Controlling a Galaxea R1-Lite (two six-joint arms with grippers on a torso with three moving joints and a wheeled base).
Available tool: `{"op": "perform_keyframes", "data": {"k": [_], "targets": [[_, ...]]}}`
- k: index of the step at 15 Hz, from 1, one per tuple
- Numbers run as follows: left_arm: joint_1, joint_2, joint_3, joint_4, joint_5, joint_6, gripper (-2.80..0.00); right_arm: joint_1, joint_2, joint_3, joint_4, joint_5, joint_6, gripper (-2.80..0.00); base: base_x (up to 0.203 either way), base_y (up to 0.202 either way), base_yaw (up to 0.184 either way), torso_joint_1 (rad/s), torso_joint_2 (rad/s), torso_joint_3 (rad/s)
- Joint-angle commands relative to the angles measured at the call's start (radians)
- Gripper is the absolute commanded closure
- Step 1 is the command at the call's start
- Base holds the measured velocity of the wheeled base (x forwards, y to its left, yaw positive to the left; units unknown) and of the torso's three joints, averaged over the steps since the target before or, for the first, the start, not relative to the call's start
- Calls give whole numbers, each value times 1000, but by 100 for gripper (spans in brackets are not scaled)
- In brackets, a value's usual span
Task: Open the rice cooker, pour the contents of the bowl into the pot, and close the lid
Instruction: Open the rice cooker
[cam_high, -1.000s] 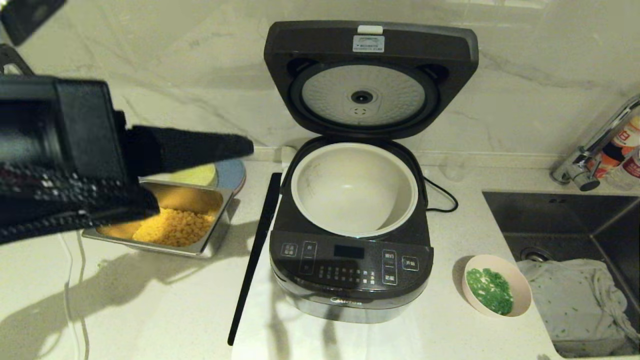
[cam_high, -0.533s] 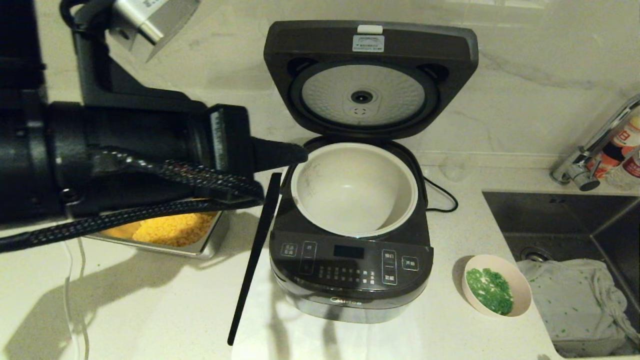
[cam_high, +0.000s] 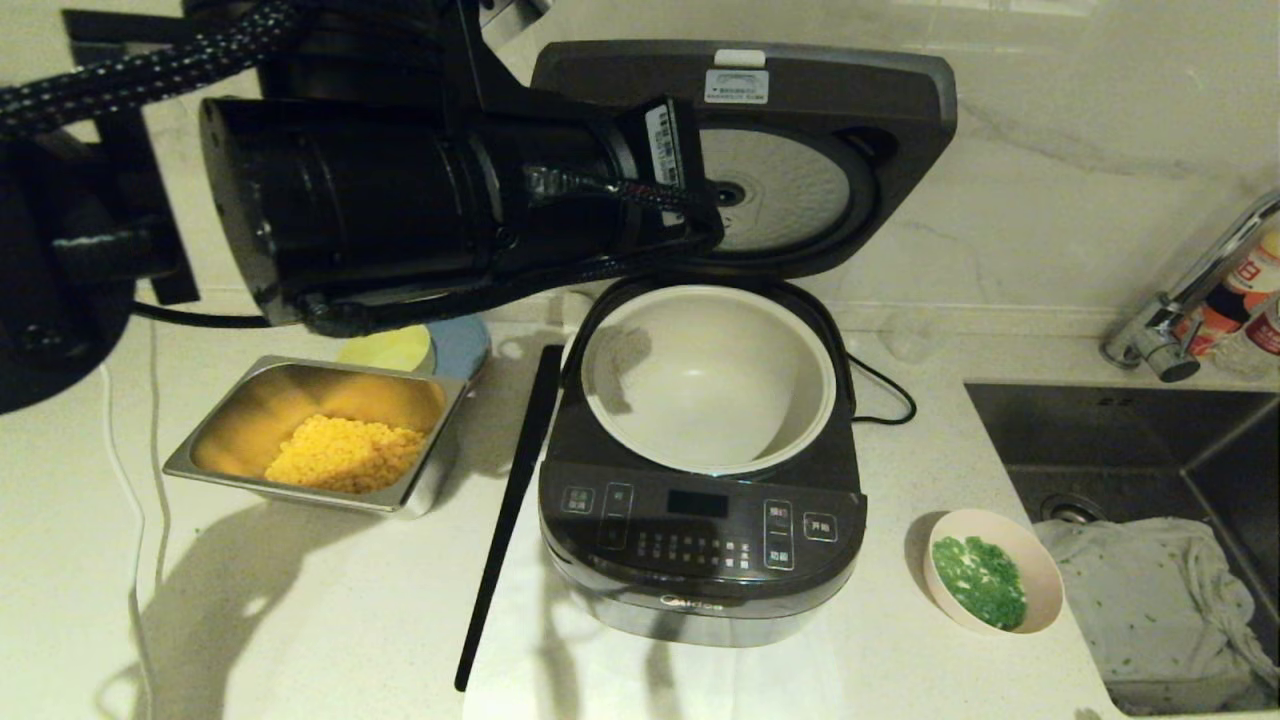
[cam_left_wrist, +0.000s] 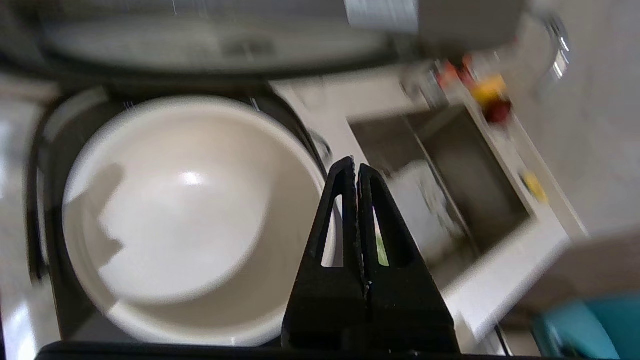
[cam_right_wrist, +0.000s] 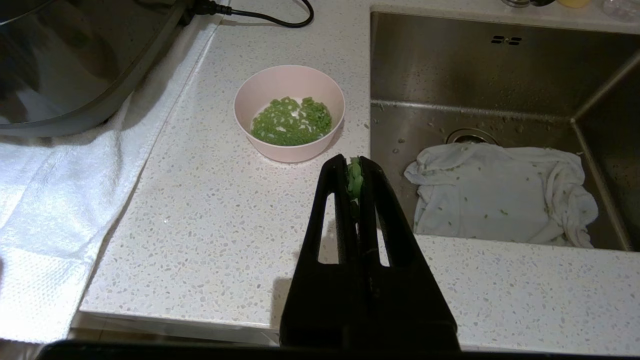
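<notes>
A: Status of the rice cooker (cam_high: 700, 520)?
B: It stands on a white towel (cam_right_wrist: 55, 200) on the desk (cam_high: 300, 620). The lid (cam_high: 860, 110) is up on its hinge, dimpled silver underside facing forward. The pot (cam_high: 708, 380) sits in the body, cream-white, nothing visible in it.

A: Left end effector (cam_left_wrist: 357, 167)?
B: Raised above the cooker, with the arm crossing in front of the lid. Fingers pressed together, nothing between them. Wrist view looks down into the pot.

A: Right end effector (cam_right_wrist: 354, 165)?
B: Closed, with small green bits stuck between the fingertips. It hangs over the desk edge on the sink side of the cooker, near the bowl (cam_right_wrist: 289, 112) but apart from it.

A: Bowl and contents?
B: The bowl stands upright on the desk between the cooker and the sink (cam_right_wrist: 500, 75). The green bits (cam_right_wrist: 291, 121) lie inside. A steel tray of corn kernels (cam_high: 345, 455) is on the cooker's opposite side.
</notes>
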Motion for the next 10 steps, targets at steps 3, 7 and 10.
{"op": "perform_keyframes", "data": {"k": [3, 7, 10], "targets": [[24, 127, -108, -24, 34, 19, 0, 0, 0, 0, 0, 0, 0, 0, 0, 0, 0, 0, 0, 0], [58, 206, -164, -117, 37, 41, 0, 0, 0, 0, 0, 0, 0, 0, 0, 0, 0, 0, 0, 0], [77, 249, -225, -123, 40, 57, 0, 0, 0, 0, 0, 1, 0, 0, 0, 0, 0, 0, 0, 0]]}}
